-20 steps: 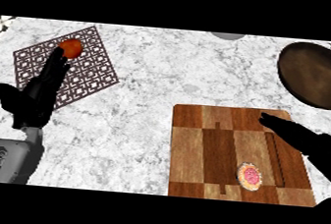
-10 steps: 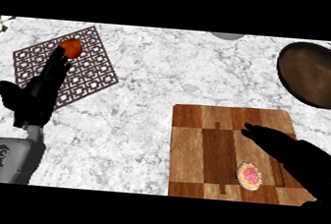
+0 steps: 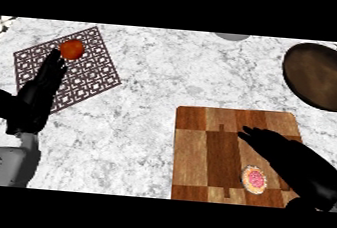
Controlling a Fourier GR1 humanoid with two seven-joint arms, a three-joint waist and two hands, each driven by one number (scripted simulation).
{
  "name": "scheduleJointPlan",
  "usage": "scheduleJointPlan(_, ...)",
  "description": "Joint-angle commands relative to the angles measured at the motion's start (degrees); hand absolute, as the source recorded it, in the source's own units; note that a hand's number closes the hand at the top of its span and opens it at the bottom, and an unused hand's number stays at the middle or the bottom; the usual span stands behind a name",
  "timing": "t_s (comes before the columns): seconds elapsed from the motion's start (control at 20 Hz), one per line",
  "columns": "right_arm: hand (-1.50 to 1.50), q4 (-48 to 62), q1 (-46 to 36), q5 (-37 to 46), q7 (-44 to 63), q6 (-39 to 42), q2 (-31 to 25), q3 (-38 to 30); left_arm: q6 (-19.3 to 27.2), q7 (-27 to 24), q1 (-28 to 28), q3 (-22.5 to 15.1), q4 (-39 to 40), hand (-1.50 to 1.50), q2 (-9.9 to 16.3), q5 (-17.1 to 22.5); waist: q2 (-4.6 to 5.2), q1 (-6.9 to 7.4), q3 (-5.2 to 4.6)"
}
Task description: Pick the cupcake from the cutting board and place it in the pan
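A small cupcake (image 3: 255, 179) with pink frosting sits near the front of the wooden cutting board (image 3: 202, 154). My right hand (image 3: 293, 161) hovers over the board just right of and behind the cupcake, fingers straight and open, pointing left and away. The dark round pan (image 3: 324, 75) lies at the back right of the counter. At the left my left hand (image 3: 34, 98) rests open, fingers pointing up toward the trivet.
A brown patterned trivet (image 3: 86, 74) lies at the back left with a red-orange round fruit (image 3: 72, 49) on its far corner. A grey object (image 3: 232, 36) peeks in at the top edge. White marble counter (image 3: 150, 109) spreads between trivet and board.
My right hand has moved left and toward me over the cutting board, closing in on the cupcake. The left hand has shifted slightly left and toward me.
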Motion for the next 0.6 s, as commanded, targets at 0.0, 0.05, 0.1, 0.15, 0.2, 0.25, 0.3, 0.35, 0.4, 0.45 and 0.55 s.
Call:
scheduleJointPlan(0.0, -1.5, 3.5, -3.5, 2.9, 0.7, 1.9, 3.4, 0.8, -2.1, -2.7, -1.6, 1.8, 3.9, 0.0, -0.1, -0.3, 0.06, -0.06, -0.01)
scheduleJointPlan(0.05, -1.5, 1.4, -2.0, 1.3, -0.2, 3.9, 2.9, -1.6, -0.5, 0.3, -2.2, 1.6, 1.5, 0.0, -1.0, -1.0, 0.02, -0.14, 0.0)
scheduleJointPlan(0.1, -1.5, 0.8, -0.3, 3.2, 0.4, 3.3, 3.0, -0.5, -0.8, -1.5, -2.4, 1.4, 3.6, 0.0, -1.6, -1.6, 0.02, -0.2, -0.01)
scheduleJointPlan(0.15, -1.5, 2.7, -0.3, 4.9, -0.3, 1.8, 4.0, 1.3, -3.7, -1.1, 0.2, 2.7, 0.9, 0.0, 0.4, 0.4, 0.01, -0.05, 0.0)
scheduleJointPlan(0.2, -1.5, 3.6, 1.3, 6.1, -3.3, -0.9, 3.8, 2.3, -3.1, -2.0, -3.7, 3.7, 4.7, 0.0, 0.7, -0.2, 0.05, -0.21, 0.0)
scheduleJointPlan(0.25, -1.5, 2.5, 0.0, 5.0, -3.6, 1.9, 3.0, -0.8, -1.1, 0.6, -3.9, 2.1, 3.4, 0.0, -1.9, -1.3, 0.02, -0.21, 0.0)
scheduleJointPlan(0.3, -1.5, 4.1, 0.5, 7.3, -4.0, 0.7, 2.9, 1.4, -3.5, -3.4, -4.2, 3.4, 7.7, 0.0, -0.7, -0.5, 0.06, -0.23, 0.0)
scheduleJointPlan(0.35, -1.5, 6.2, -3.7, 7.1, -1.6, 2.8, 4.2, 1.3, 0.3, -0.1, 0.2, -0.4, -0.3, 0.0, -3.8, -2.9, 0.01, 0.12, 0.0)
scheduleJointPlan(0.4, -1.5, 0.7, 1.2, 6.7, -3.0, 4.0, 2.6, 0.0, -1.2, 1.4, -2.2, 1.4, 1.2, 0.0, -1.9, -2.6, -0.01, -0.2, 0.0)
scheduleJointPlan(0.45, -1.5, 9.3, -3.1, 7.3, -6.9, 1.6, 0.6, -2.1, -4.0, -0.1, 0.9, 3.1, -0.7, 0.0, -0.4, 0.4, 0.03, 0.17, 0.01)
scheduleJointPlan(0.55, -1.5, 8.6, -1.6, 11.8, -4.6, 0.0, 4.3, 3.2, -0.7, 0.2, -1.5, 1.5, 1.1, 0.0, -3.0, -2.9, 0.04, -0.04, 0.0)
